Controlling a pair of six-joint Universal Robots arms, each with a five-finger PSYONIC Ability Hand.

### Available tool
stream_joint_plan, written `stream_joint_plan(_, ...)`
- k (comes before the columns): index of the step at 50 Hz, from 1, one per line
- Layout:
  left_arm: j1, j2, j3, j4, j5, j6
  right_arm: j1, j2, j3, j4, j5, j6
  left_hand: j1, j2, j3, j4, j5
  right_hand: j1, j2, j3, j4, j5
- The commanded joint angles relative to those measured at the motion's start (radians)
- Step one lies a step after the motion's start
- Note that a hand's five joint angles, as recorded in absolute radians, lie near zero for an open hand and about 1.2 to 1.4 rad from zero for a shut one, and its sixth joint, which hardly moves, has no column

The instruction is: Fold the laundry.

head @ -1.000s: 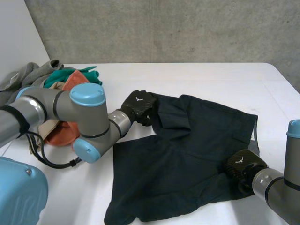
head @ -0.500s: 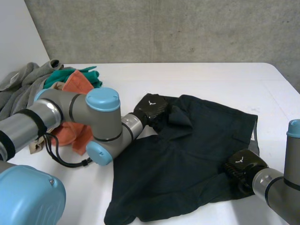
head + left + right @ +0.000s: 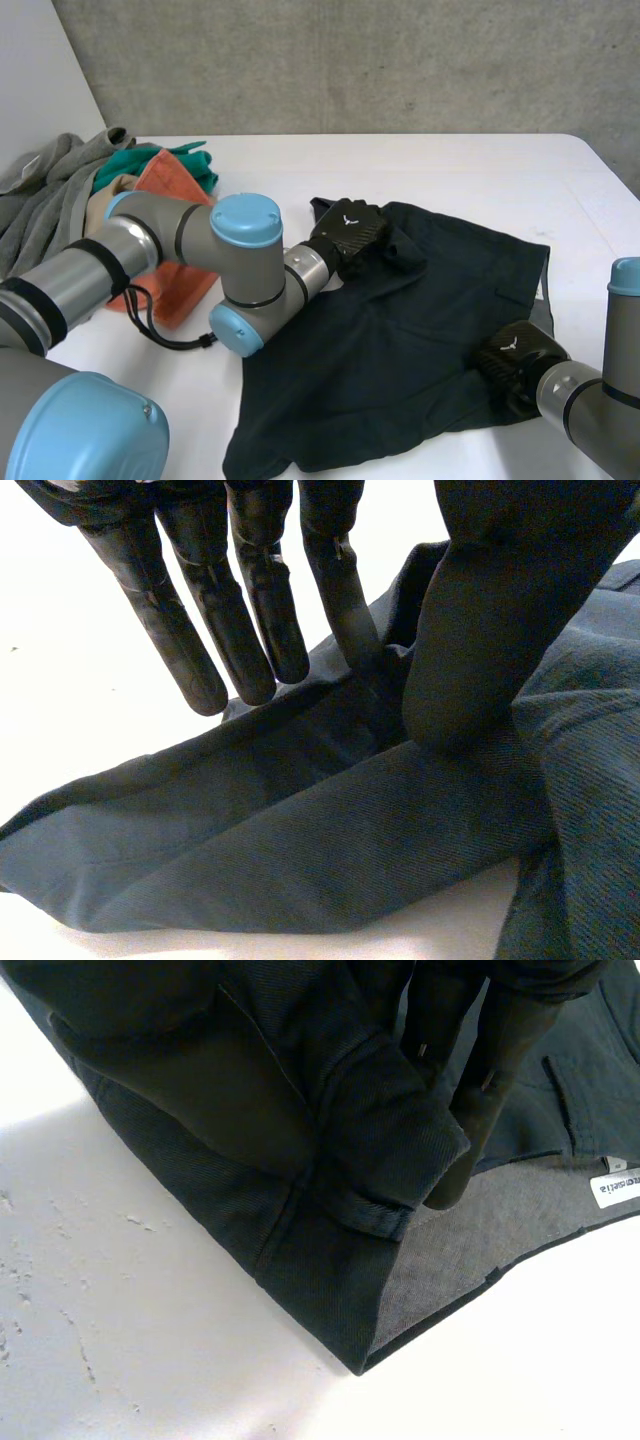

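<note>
Dark navy shorts (image 3: 400, 340) lie spread on the white table (image 3: 480, 170). My left hand (image 3: 345, 232) is near their far left edge, where a fold of cloth is lifted over the rest. Under that hand, the shorts (image 3: 300, 850) rise between the thumb and the nearest finger (image 3: 340, 590), which pinch the fold; the other fingers stay straight. My right hand (image 3: 520, 355) sits at the near right edge. Its fingers (image 3: 495, 1070) are curled round a thick hem of the shorts (image 3: 250, 1090), whose grey inner side shows a white label (image 3: 612, 1188).
A pile of laundry lies at the table's left: an orange cloth (image 3: 165, 285), a teal one (image 3: 140, 160) and a grey garment (image 3: 40, 190). My left arm (image 3: 200, 260) reaches across in front of the pile. A concrete wall stands behind the table.
My left hand has moved right over the shorts, carrying the fold over the cloth. The left arm swung right with it. The right hand has stayed put.
</note>
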Motion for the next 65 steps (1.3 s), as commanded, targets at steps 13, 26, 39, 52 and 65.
stream_joint_plan(13, -0.035, -0.069, 0.104, 0.020, -0.008, 0.000, 0.003, 0.003, 0.003, 0.000, 0.000, 0.000, -0.045, -0.045, -0.043, -0.044, -0.034, 0.331, 0.225, 0.209, 0.199, 0.186)
stream_joint_plan(26, -0.053, -0.099, 0.137, 0.023, -0.002, 0.000, 0.007, 0.021, 0.004, 0.000, 0.000, 0.000, 0.007, 0.008, 0.009, 0.009, 0.018, 0.331, 0.225, 0.209, 0.199, 0.186)
stream_joint_plan(39, -0.055, -0.138, 0.205, 0.023, -0.008, 0.002, 0.010, 0.027, 0.010, 0.000, 0.000, 0.000, -0.013, -0.012, -0.011, -0.011, -0.002, 0.331, 0.225, 0.209, 0.199, 0.186)
stream_joint_plan(52, -0.070, -0.133, 0.196, 0.024, -0.115, 0.041, 0.010, 0.027, 0.010, 0.002, -0.001, 0.000, 0.565, 0.566, 0.567, 0.567, 0.576, 0.331, 0.225, 0.209, 0.199, 0.186)
stream_joint_plan(65, 0.088, 0.225, -0.193, 0.158, -0.219, 0.084, 0.010, 0.027, 0.012, 0.002, -0.001, 0.001, 0.565, 0.566, 0.567, 0.567, 0.576, 0.331, 0.225, 0.209, 0.199, 0.186)
